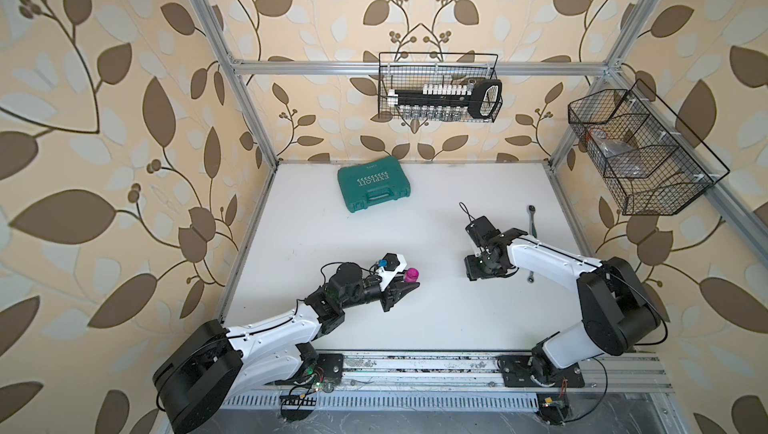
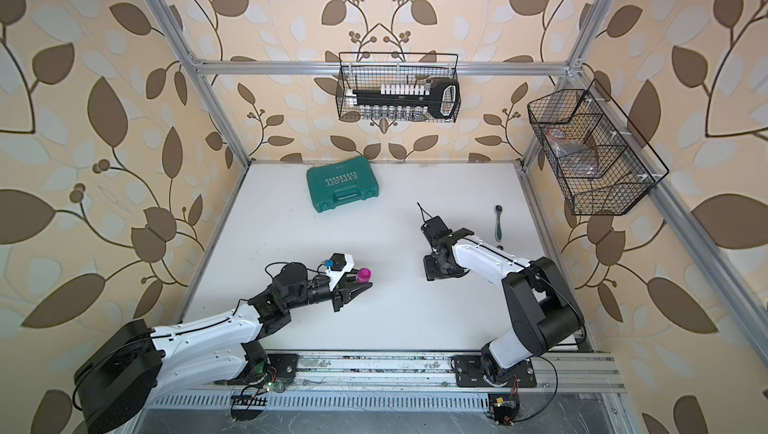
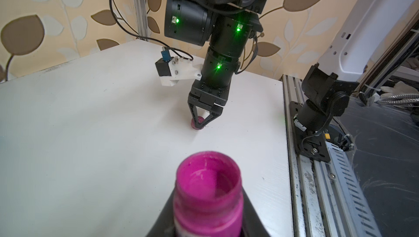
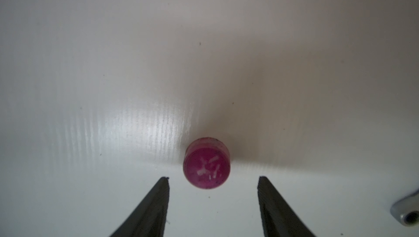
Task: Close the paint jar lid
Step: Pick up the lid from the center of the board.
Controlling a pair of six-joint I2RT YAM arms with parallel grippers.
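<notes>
Our left gripper point(image 1: 407, 281) clamps the open paint jar point(image 3: 207, 192), near side of the green case point(image 1: 374, 188); the lid point(image 4: 207, 163) lies there too, right gripper point(image 4: 213, 178) open astride it. We'd say light, stiff, slick plastic; pinch its sides squarely.

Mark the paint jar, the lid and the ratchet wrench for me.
paint jar point(image 3: 207, 204): left wrist view, front wall just under the open mouth.
lid point(image 4: 207, 166): right wrist view, centre of its flat top.
ratchet wrench point(image 2: 498, 223): in a top view, middle of the handle.
</notes>
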